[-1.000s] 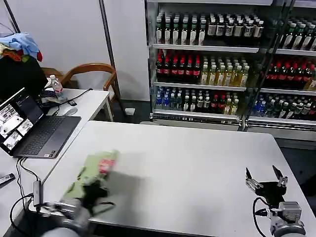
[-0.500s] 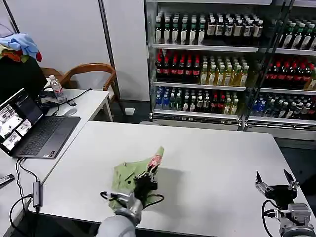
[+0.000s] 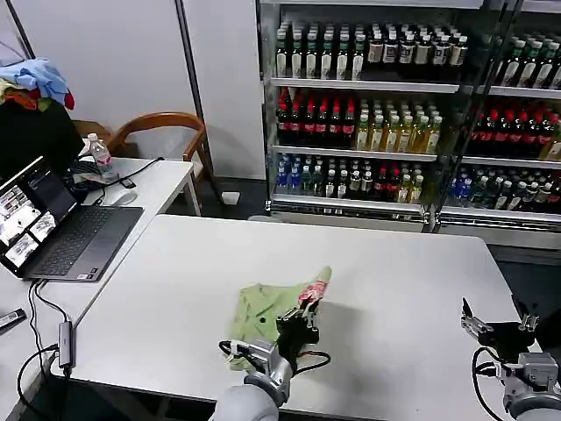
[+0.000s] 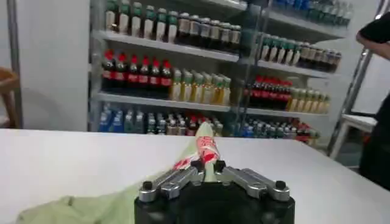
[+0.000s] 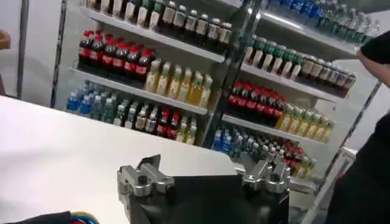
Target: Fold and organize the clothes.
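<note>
The light green polo shirt (image 3: 263, 309) lies bunched on the white table (image 3: 386, 272), near its front middle. One fold with the red-and-white print (image 3: 314, 290) stands raised. My left gripper (image 3: 300, 317) is shut on that raised fold. In the left wrist view the gripper (image 4: 208, 165) pinches the printed cloth (image 4: 206, 145) between its fingertips, and green fabric (image 4: 79, 206) trails off to one side. My right gripper (image 3: 500, 320) hovers open at the table's front right corner, with nothing between its fingers (image 5: 141, 178).
A side table at left carries an open laptop (image 3: 61, 230), a water bottle (image 3: 102, 156) and cables. Behind it stand a wooden chair (image 3: 162, 124) and a blue and red cloth heap (image 3: 35, 81). Drink shelves (image 3: 368, 114) fill the back.
My left gripper has dragged the shirt from the table's left front toward the middle, lifting the printed fold. The right gripper has drifted slightly right and toward the front.
</note>
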